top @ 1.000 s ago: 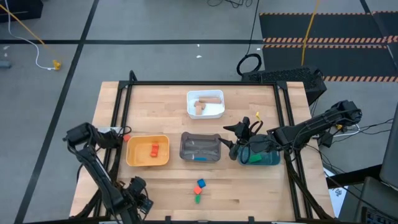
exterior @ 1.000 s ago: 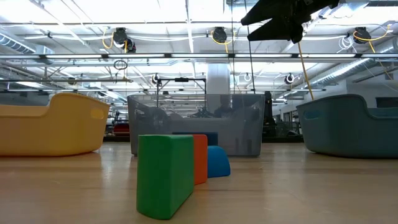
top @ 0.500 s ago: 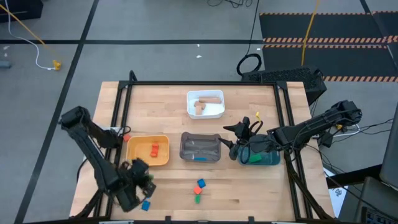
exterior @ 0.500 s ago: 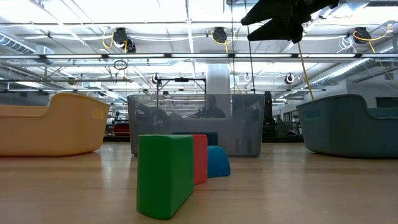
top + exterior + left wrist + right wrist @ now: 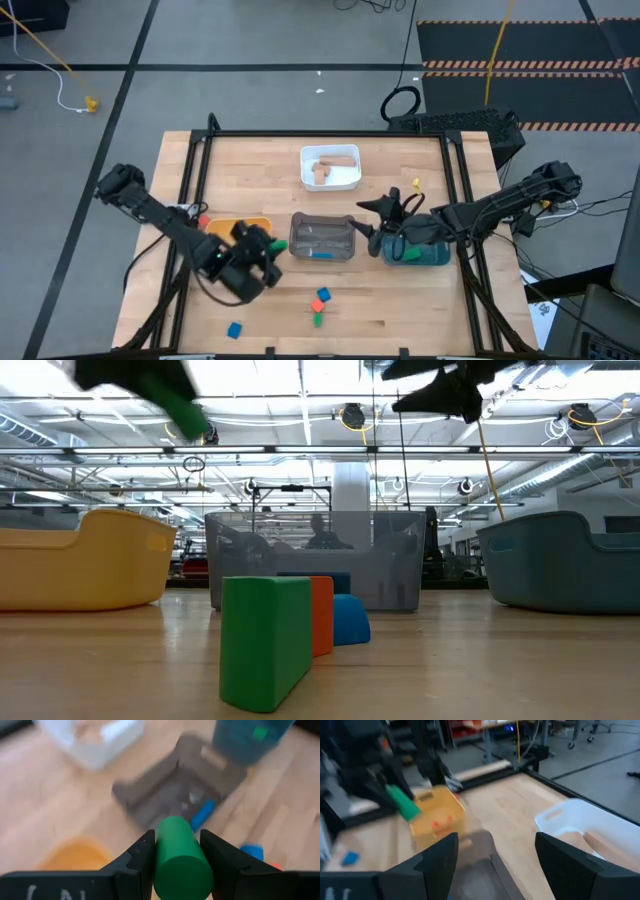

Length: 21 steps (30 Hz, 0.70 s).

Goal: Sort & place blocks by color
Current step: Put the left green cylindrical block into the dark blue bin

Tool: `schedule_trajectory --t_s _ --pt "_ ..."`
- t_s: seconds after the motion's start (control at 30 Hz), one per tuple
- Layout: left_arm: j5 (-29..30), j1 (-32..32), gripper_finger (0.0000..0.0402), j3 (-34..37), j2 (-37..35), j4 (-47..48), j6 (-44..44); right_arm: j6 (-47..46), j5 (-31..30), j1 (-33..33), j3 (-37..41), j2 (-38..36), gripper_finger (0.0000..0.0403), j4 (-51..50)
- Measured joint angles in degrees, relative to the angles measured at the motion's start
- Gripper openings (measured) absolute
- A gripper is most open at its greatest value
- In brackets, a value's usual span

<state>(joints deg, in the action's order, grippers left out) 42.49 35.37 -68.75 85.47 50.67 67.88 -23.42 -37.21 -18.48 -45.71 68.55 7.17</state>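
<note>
My left gripper [image 5: 268, 250] hangs above the table between the yellow tray [image 5: 250, 221] and the grey tray [image 5: 322, 238], shut on a green cylinder block [image 5: 180, 852]. The cylinder also shows in the right wrist view [image 5: 402, 802]. My right gripper [image 5: 375, 215] waits open, high between the grey tray and the teal tray [image 5: 425, 253]. A red-orange block [image 5: 323, 295], a blue block [image 5: 317, 304] and a green block [image 5: 318, 320] lie together near the front edge. Another blue block [image 5: 235, 329] lies front left. My left gripper pinches the green cylinder's curved side [image 5: 161, 855] between its two fingers [image 5: 140, 857]. The cylinder lies along the fingers, and its far end [image 5: 172, 824] sticks out past the tips. The fingers slant down toward the grey tray. The cylinder is lifted clear of the table.
The white tray [image 5: 330, 168] at the back holds tan blocks. The grey tray holds a blue block [image 5: 320, 253], the teal tray a green one [image 5: 259, 732], the yellow tray red-orange ones [image 5: 439, 824]. A black frame rail [image 5: 190, 180] runs along each side of the table.
My left gripper has risen from the table's front left corner and swung right and toward the far edge, up to the grey tray. It turned as it went and kept the green cylinder. The blue block at front left came into view once the gripper left.
</note>
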Motion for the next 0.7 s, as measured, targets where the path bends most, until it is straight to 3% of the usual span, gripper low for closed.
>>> schedule_trajectory --t_s 0.2,0.43,0.57,0.7 --pt "1.05 -6.69 0.0130 0.00 0.00 -18.53 -22.96 -7.41 0.66 0.00 0.00 -0.02 0.0256 6.60" --pt "-0.73 -8.19 0.0130 0.00 0.83 -34.40 -46.64 -23.20 16.88 -0.42 2.80 -0.02 0.0256 10.11" --pt "-2.46 -7.53 0.0130 0.07 3.69 -43.13 -64.45 -36.84 23.55 0.20 5.70 0.00 0.0256 14.93" --pt "-4.26 -8.70 0.0130 -0.02 7.46 -52.33 -72.46 -43.89 27.52 0.90 8.32 0.00 0.0256 20.61"
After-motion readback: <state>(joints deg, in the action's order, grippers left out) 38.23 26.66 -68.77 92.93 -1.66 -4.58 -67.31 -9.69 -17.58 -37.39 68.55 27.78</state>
